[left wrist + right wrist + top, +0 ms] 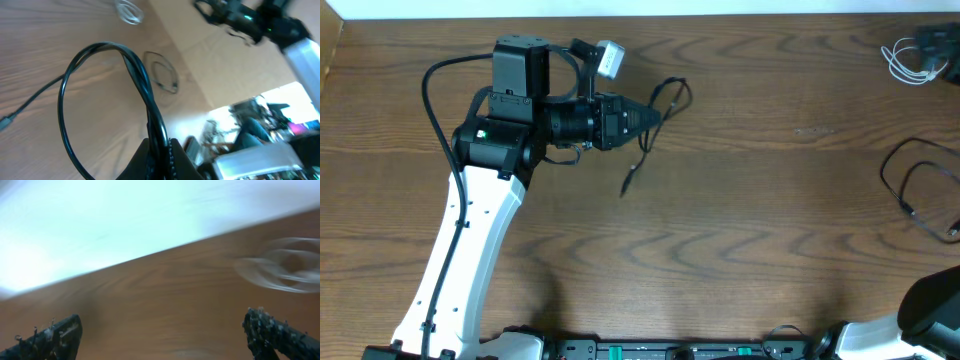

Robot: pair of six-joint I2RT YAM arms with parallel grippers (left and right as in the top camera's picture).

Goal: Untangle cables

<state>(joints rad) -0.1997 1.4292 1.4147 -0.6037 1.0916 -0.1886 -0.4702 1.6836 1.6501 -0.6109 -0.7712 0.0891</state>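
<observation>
In the overhead view my left gripper (657,113) is at the upper left of the table, shut on a thin black cable (676,94). That cable loops beyond the fingertips and its tail runs down to a plug end (626,188). In the left wrist view the same black cable (75,70) arches up from between the shut fingers (175,157) of my left gripper (161,150). The white cable (910,62) lies coiled at the far right corner, and shows as a blur (285,270) in the right wrist view. My right gripper (162,335) is open over bare wood with nothing between its fingers.
Another thin black cord (920,185) lies looped near the table's right edge, also visible from the left wrist (164,76). The right arm's base (932,305) is at the bottom right corner. The dark shape beside the white cable is my right gripper.
</observation>
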